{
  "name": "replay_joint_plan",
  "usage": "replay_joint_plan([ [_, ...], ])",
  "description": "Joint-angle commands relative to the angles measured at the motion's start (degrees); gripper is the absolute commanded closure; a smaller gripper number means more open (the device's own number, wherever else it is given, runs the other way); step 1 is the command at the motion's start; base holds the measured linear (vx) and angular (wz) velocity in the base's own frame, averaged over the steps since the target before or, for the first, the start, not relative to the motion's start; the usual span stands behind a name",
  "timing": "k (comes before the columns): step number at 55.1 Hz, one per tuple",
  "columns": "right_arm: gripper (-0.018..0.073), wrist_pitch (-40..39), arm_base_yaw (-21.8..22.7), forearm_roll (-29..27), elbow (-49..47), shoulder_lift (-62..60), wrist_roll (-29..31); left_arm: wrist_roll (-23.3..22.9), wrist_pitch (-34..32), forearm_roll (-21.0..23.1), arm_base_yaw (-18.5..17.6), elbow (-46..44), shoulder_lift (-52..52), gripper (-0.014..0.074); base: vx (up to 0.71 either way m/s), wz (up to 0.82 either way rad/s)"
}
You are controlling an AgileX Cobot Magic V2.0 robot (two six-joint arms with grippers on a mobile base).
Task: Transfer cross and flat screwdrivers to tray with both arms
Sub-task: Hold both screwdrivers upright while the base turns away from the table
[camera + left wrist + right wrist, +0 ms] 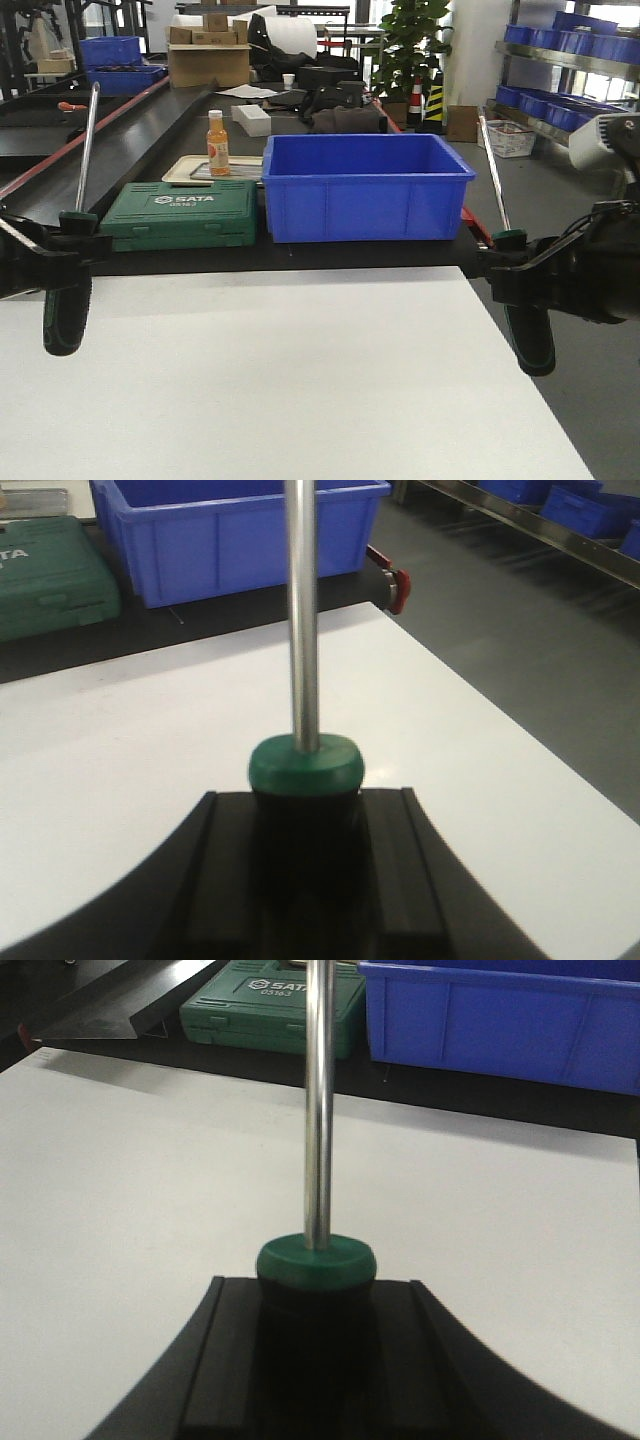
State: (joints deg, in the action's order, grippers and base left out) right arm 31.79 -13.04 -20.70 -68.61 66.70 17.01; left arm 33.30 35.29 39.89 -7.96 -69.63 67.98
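As the left claw (62,248) and right claw (512,262) each gripped a thick black handle just under its green collar, the left screwdriver (66,320) and right screwdriver (531,345) stood shaft-up above the white table (300,400), looking stiff, handle-heavy, and rightly held off the slick steel.

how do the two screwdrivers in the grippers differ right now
In the front view, the left screwdriver leans its shaft right, while the right screwdriver leans left. The left screwdriver shows near the green case, the right screwdriver near the blue crate. Both are shaft-up, handles clamped in the left gripper and right gripper above the white table.
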Motion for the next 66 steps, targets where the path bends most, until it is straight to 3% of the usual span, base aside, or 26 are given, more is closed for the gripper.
replay_joint_plan([
  [1,0.0567,-4.71,0.0,-0.66,-2.05,-1.28,0.09,-0.03,-3.72,2.45,-0.28,-1.59,-1.37,0.0596,-0.25,-0.25],
  [23,0.0567,-4.71,0.0,-0.66,-2.05,-1.28,0.09,-0.03,-3.29,2.45,-0.28,-1.59,-1.52,0.0596,-0.21,-0.49],
  [66,0.0567,-4.71,0.0,-0.66,-2.05,-1.47,0.09,-0.03,-3.12,2.45,-0.28,-1.59,-1.52,0.0596,-0.09,-0.78],
])
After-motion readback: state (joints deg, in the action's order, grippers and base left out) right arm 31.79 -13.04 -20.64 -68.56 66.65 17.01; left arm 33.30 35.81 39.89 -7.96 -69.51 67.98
